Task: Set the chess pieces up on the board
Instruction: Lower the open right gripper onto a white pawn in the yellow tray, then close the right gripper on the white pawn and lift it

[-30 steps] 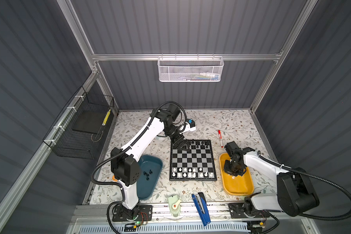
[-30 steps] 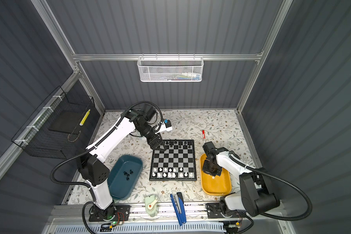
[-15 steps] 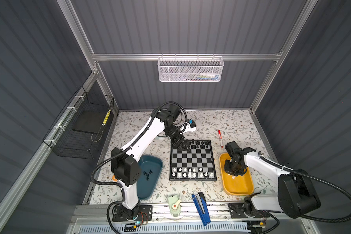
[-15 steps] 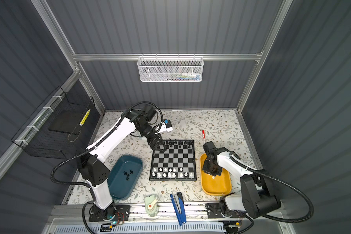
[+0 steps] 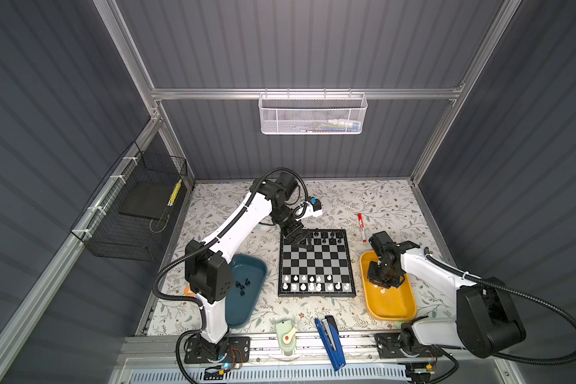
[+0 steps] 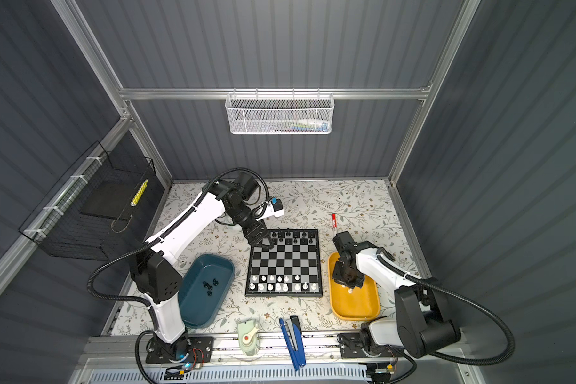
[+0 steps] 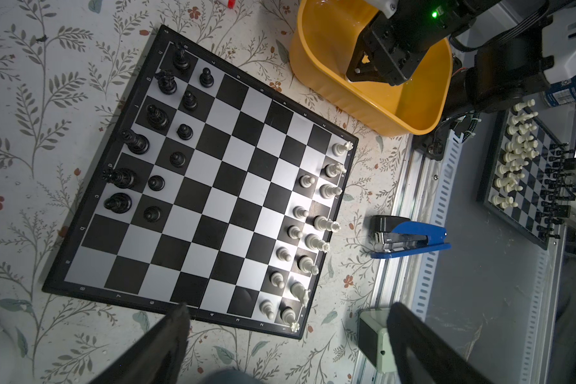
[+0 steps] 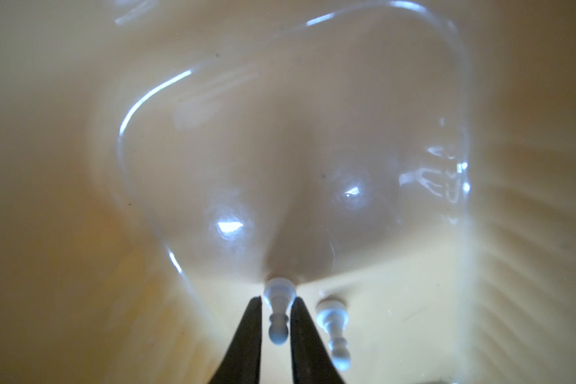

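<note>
The yellow oblong plastic tray (image 5: 394, 307) lies just beside the right edge of the square black-and-silver chessboard (image 5: 315, 262) and holds two chess pieces. The right gripper (image 8: 276, 301) reaches down into it, its thin black fingers (image 8: 248, 332) standing either side of a white plastic pawn (image 8: 277, 314), not yet closed on it. A second white pawn (image 8: 333, 327) sits on the tray floor just beside the first, clear of the fingers. In both top views the gripper's body hides the fingers themselves.

The teal oblong plastic tray (image 5: 245, 314), near the board's left edge, holds a small cluster of black pieces (image 5: 242, 287). The left arm's lower link overhangs the side of it away from the board.

On the board, black chessmen (image 7: 167, 133) stand in the two far rows, filling them from the right-hand corner. White chessmen (image 7: 313, 229) stand in the two near rows. The left gripper (image 5: 299, 241) hangs over the board's far left corner, jaws spread wide with nothing between them.

A red marker pen (image 5: 362, 227) lies on the floral tablecloth (image 5: 363, 199) just beyond the board's far right corner. A blue stapler (image 5: 330, 342) and a pale green plastic gadget (image 5: 287, 335) sit on the board's near side, at the front rail. A white wire-mesh basket (image 5: 313, 113) hangs on the wall well beyond the board, and a black wire basket (image 5: 130, 212) hangs well to its left.
</note>
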Controlling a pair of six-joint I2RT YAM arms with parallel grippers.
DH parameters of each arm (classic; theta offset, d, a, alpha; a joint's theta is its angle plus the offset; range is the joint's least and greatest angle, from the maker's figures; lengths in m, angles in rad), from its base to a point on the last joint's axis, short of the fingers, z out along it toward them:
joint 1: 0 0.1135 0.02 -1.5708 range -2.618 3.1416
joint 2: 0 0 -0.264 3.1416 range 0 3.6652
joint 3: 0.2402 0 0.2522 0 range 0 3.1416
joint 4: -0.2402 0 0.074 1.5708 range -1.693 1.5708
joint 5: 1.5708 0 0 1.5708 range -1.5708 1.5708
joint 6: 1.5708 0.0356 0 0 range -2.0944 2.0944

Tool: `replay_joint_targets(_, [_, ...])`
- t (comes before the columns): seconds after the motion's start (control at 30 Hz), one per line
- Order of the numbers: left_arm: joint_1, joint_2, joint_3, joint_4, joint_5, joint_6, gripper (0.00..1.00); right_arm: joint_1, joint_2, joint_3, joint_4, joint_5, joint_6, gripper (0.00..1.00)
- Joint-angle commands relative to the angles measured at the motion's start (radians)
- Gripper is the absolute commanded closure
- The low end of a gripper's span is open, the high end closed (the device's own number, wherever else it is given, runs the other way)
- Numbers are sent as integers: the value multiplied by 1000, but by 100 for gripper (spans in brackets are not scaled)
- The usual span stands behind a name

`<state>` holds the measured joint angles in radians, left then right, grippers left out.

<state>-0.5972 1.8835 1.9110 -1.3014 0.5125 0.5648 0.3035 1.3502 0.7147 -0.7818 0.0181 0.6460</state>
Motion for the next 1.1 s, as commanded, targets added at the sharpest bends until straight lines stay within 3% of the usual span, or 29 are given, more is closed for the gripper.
replay_joint_targets(0.0, [-10, 3, 11, -24, -3, -8, 6, -3, 10, 12, -24, 5, -4, 79])
replay_joint_targets(1.07, [-17, 0, 6, -19, -11, -11, 6, -3, 11, 7, -15, -1, -6, 87])
